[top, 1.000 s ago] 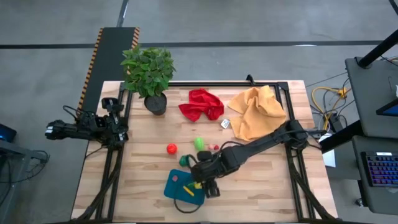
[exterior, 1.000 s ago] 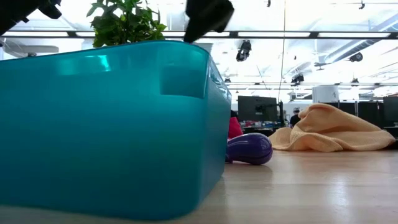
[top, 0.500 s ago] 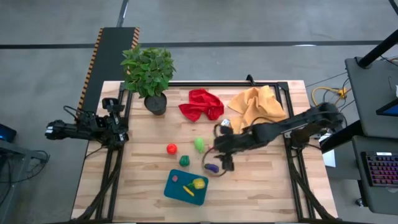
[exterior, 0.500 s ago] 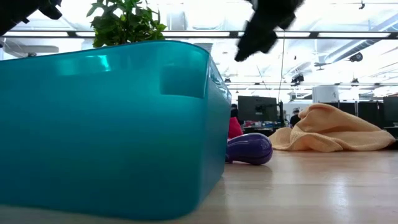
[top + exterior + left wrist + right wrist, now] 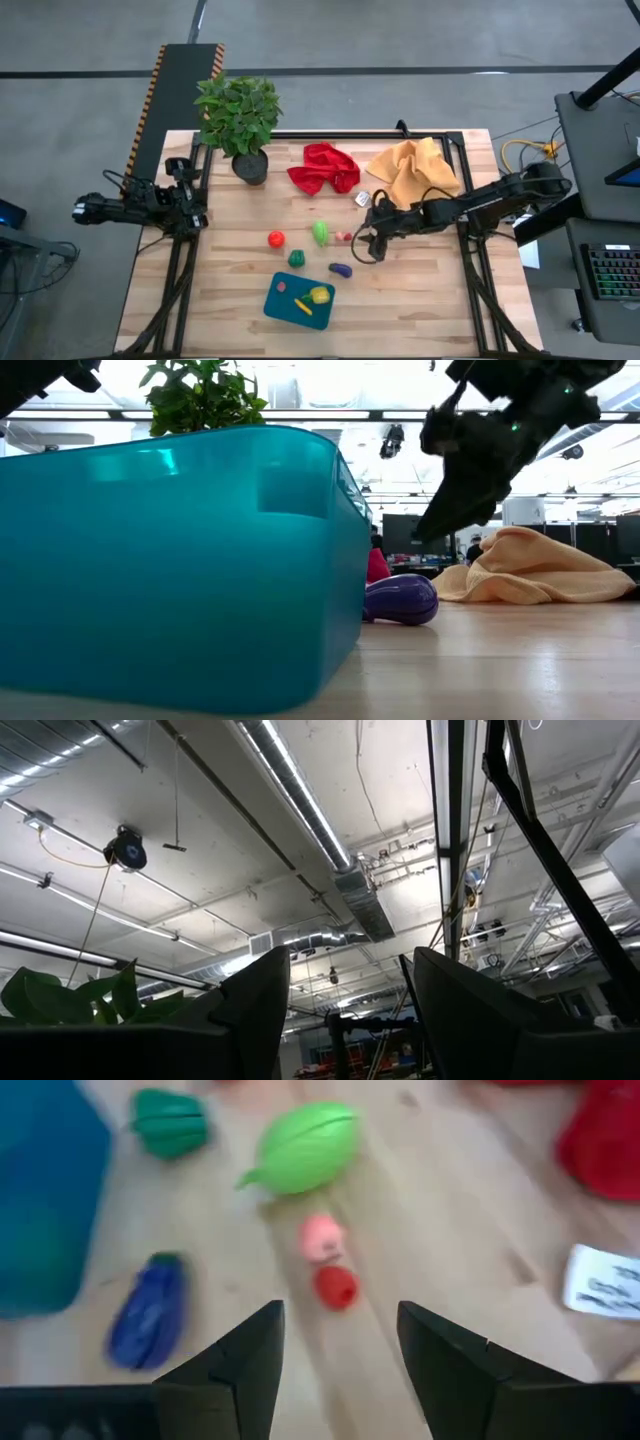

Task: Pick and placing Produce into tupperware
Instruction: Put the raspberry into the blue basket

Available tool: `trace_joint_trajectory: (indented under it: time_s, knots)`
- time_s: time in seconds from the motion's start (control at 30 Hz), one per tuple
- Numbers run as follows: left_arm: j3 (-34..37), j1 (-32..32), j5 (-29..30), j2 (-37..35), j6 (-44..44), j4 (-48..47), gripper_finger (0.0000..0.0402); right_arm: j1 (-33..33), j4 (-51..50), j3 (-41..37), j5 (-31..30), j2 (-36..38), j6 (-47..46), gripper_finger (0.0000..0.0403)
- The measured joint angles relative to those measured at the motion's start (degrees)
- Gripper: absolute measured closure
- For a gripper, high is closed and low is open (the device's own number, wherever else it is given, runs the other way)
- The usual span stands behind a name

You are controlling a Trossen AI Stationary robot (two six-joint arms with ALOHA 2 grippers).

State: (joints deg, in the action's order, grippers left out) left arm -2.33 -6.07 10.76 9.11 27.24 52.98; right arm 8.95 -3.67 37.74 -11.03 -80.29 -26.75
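Observation:
The teal tupperware (image 5: 285, 305) stands near the table's front edge and holds a yellow-green piece (image 5: 320, 295), a red piece (image 5: 283, 287) and a yellow piece (image 5: 303, 307). On the wood lie a purple eggplant (image 5: 341, 269), a dark green piece (image 5: 297, 258), a light green piece (image 5: 320, 233), a red tomato (image 5: 275, 239) and a small pink-and-red piece (image 5: 343, 237). My right gripper (image 5: 364, 247) hangs open and empty just right of the pink-and-red piece (image 5: 328, 1260), above the table. My left gripper (image 5: 350, 1005) is open and empty, over the table's left edge.
A potted plant (image 5: 238, 115) stands at the far left. A red cloth (image 5: 324, 168) and a yellow cloth (image 5: 412, 178) lie at the far side, with a white tag (image 5: 362, 199) between them. Bare wood lies at the front right.
My right gripper has gone from above the tupperware toward the table's far right, past the purple eggplant, to beside the pink-and-red piece. The yellow-green piece, which was under the gripper, now lies uncovered in the tupperware.

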Motion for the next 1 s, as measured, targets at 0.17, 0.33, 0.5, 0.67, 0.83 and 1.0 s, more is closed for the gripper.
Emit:
trace_joint_trajectory:
  time_s: [0.17, 0.33, 0.5, 0.67, 0.83, 1.0]
  knots:
    - [0.0, 0.0, 0.0, 0.1, 0.0, 0.0, 0.0202, 0.0, 1.2, 1.3, -2.3, -4.1, -1.3, 0.0185]
    - [0.0, 0.0, 0.0, 0.1, 0.1, 0.0, 0.0202, -0.1, 1.1, 3.8, -2.6, -10.3, -0.1, 0.0129]
    - [0.0, 0.0, 0.0, 0.1, 0.1, 0.0, 0.0202, -0.4, 0.9, 6.3, -2.6, -16.6, 2.8, 0.0104]
    - [0.0, 0.0, 0.0, 0.2, 0.1, 0.0, 0.0202, -0.5, 1.0, 8.5, -2.5, -20.8, 3.9, 0.0106]
    - [0.0, 0.0, 0.0, 0.2, 0.1, 0.0, 0.0202, -0.5, 0.9, 9.7, -2.5, -22.0, 4.5, 0.0121]
    - [0.0, 0.0, 0.0, 0.2, 0.1, 0.0, 0.0202, -0.5, 0.9, 9.7, -2.1, -21.5, 4.5, 0.0136]
